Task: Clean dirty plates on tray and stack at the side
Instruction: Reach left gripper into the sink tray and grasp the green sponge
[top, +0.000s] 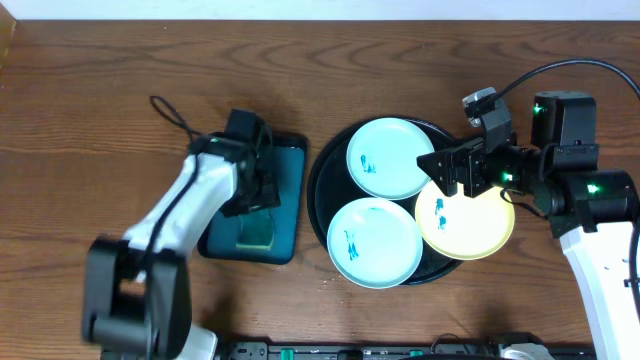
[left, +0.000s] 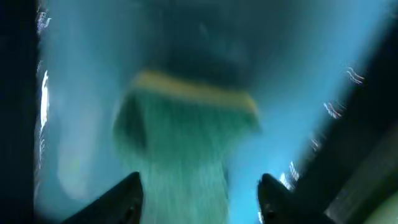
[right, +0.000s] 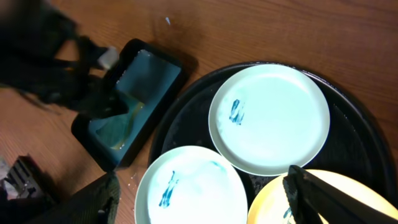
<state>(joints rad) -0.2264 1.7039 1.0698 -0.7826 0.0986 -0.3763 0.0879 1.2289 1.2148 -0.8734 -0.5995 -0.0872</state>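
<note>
Left gripper (left: 199, 194) hung open over green sponge (left: 186, 134) in dark teal rectangular tray (top: 291, 172); right gripper (right: 205, 196), released, hovered above pale yellow round plate (top: 476, 226).

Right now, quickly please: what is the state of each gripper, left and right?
Left gripper: open, holding nothing, above the sponge.
Right gripper: open, holding nothing, by the yellow plate.

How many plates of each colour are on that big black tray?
Mint-white plates: 2
Yellow plate: 1
Total: 3
</note>
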